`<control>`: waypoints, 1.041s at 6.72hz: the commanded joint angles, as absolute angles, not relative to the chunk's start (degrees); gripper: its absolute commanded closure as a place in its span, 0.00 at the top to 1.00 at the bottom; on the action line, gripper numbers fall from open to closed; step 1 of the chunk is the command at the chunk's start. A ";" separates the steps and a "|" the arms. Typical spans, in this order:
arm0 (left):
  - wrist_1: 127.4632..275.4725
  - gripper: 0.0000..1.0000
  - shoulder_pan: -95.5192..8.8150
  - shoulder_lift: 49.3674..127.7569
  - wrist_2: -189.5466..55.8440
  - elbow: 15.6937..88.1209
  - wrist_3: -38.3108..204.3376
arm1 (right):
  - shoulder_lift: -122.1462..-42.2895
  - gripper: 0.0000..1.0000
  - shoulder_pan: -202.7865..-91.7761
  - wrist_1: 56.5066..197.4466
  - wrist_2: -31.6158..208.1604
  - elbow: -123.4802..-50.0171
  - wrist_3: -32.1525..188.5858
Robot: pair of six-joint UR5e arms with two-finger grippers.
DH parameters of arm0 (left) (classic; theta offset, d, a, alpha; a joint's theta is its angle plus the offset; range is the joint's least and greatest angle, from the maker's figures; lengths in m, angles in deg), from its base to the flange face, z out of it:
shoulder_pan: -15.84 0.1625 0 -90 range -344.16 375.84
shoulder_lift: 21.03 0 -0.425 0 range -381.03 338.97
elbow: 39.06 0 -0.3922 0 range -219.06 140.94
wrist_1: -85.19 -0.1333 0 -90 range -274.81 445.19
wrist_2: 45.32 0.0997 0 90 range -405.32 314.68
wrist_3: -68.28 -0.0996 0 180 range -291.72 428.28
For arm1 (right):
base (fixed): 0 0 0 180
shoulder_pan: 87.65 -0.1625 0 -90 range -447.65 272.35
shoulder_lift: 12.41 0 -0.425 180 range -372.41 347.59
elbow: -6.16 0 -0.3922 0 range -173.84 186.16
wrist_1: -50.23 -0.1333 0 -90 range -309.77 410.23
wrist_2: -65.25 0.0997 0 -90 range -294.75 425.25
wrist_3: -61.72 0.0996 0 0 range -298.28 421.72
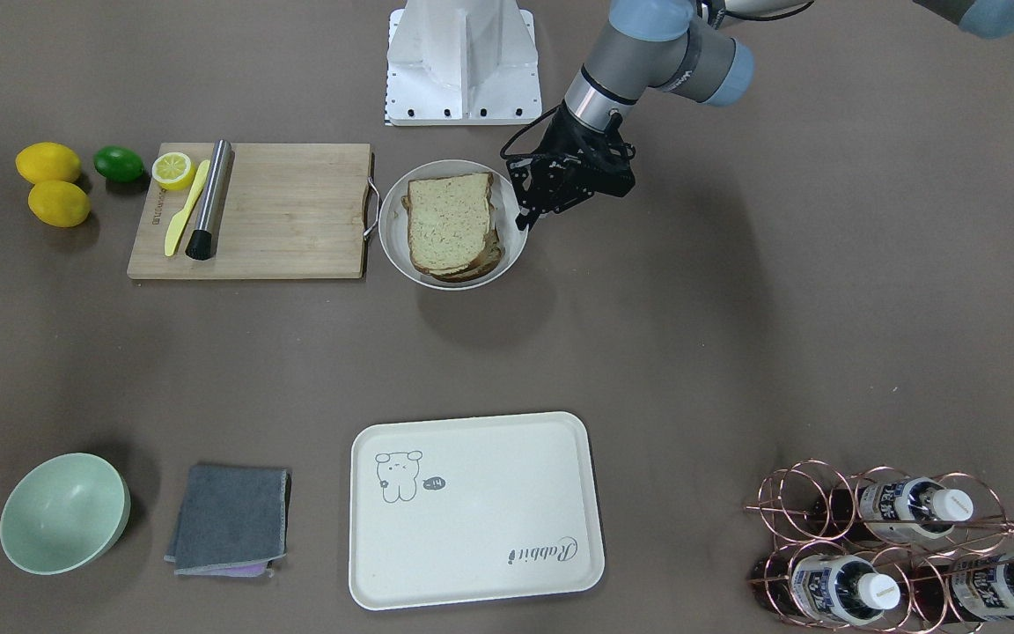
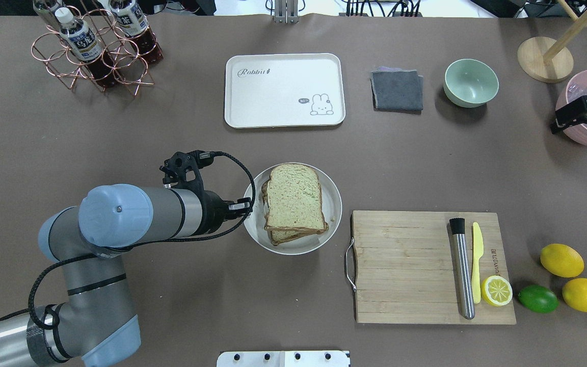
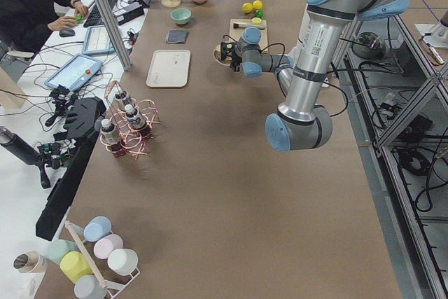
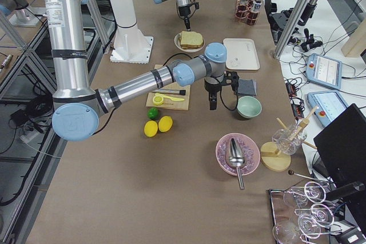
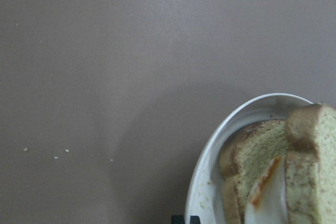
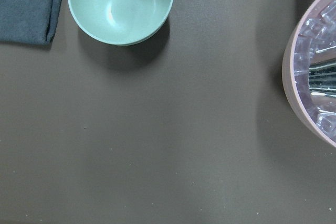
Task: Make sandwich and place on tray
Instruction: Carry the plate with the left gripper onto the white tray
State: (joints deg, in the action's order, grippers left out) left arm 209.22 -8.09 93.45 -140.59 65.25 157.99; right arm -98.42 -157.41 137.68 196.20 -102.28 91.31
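Observation:
The sandwich (image 1: 450,224) lies on a round pale plate (image 1: 391,242): two slices of bread, with the white and orange of the egg (image 5: 268,192) showing between them in the left wrist view. It also shows in the overhead view (image 2: 293,201). My left gripper (image 2: 245,206) is shut on the plate's rim on the robot's left side, holding the plate (image 1: 523,220). The cream tray (image 2: 273,97) with the "Rabbit" script lies bare beyond the plate (image 1: 472,528). My right gripper (image 2: 586,120) is open and empty, far off at the table's right end.
A wooden cutting board (image 2: 405,265) with a steel muddler, a yellow knife and a half lemon lies right of the plate. Lemons and a lime (image 2: 538,298) lie right of the board. A grey cloth (image 2: 397,90), a green bowl (image 2: 471,81), a pink bowl (image 2: 584,132) and a bottle rack (image 2: 95,51) stand around.

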 commanded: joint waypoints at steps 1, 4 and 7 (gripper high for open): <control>210.08 0.00 -10.16 96.11 -140.07 63.43 169.22 | -98.54 0.99 -158.05 137.86 196.21 -101.86 91.25; 209.82 0.00 -14.19 105.76 -136.04 49.76 178.14 | -99.42 0.99 -158.23 138.21 196.12 -101.77 89.07; 210.52 0.00 -19.21 110.08 -136.02 41.67 178.23 | -99.51 1.00 -159.19 137.77 196.12 -100.46 86.33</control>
